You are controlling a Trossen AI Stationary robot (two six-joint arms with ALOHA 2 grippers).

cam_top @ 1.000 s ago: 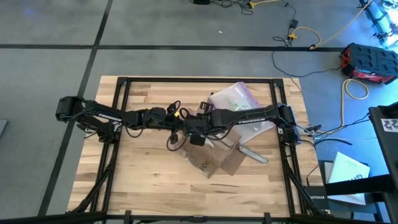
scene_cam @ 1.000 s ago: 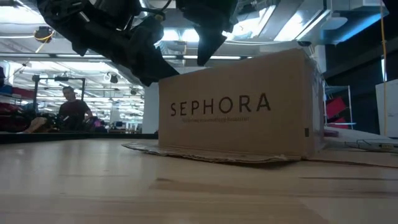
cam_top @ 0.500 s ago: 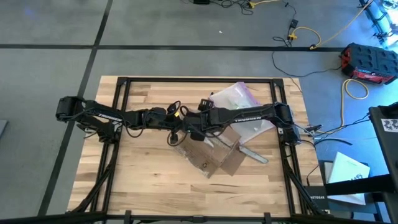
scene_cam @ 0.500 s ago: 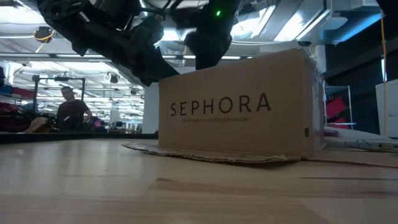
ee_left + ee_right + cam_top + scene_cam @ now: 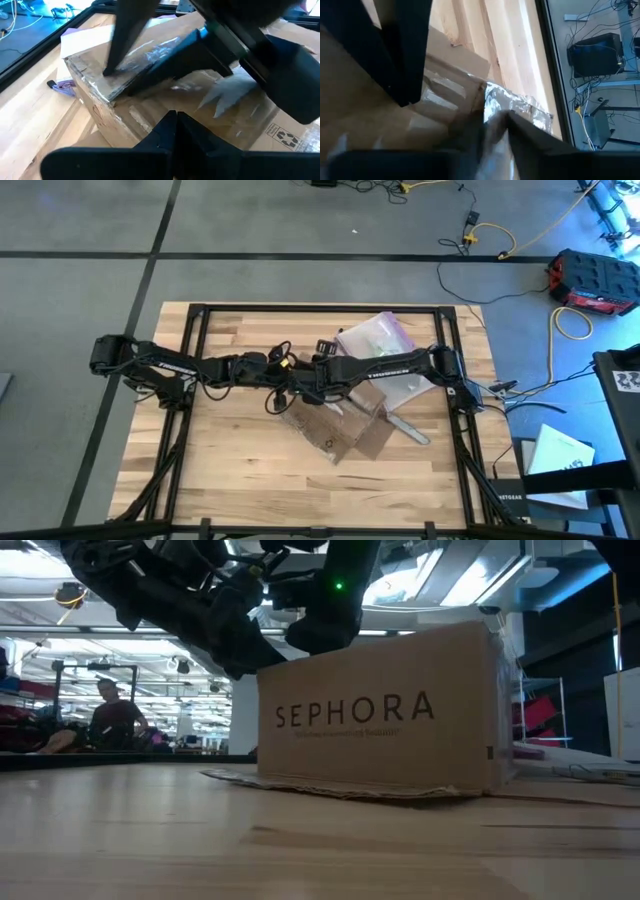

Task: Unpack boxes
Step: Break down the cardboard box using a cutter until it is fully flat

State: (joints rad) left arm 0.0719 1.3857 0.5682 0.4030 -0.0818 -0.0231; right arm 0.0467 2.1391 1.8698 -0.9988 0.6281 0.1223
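Note:
A brown cardboard box [image 5: 340, 430] with black SEPHORA lettering [image 5: 355, 710] stands on the table's middle, and crinkled clear tape runs along its top edge [image 5: 150, 50]. My right gripper [image 5: 312, 385] reaches from the right over the box's far left top edge and is closing on that tape [image 5: 495, 117]. My left gripper [image 5: 287, 390] is shut, level, close against the box's left side [image 5: 175, 119]. My right gripper is closing to pinch the loose clear tape [image 5: 506, 106] at the box's top edge between its two fingers. It comes slanting down from the far right side. The box stands flat on the table. I cannot tell whether my left gripper's shut tips touch the box's side [image 5: 150, 117].
A clear plastic bag with a purple zip edge [image 5: 385, 340] lies behind the box to the right. A small grey knife-like tool [image 5: 410, 430] lies right of the box. A loose cardboard flap [image 5: 375, 442] lies flat at the box's near right.
My right gripper has gone a little toward the table's far left and has sunk and tipped lower over the box's top edge. The box has shifted slightly on the table. My left gripper has kept still.

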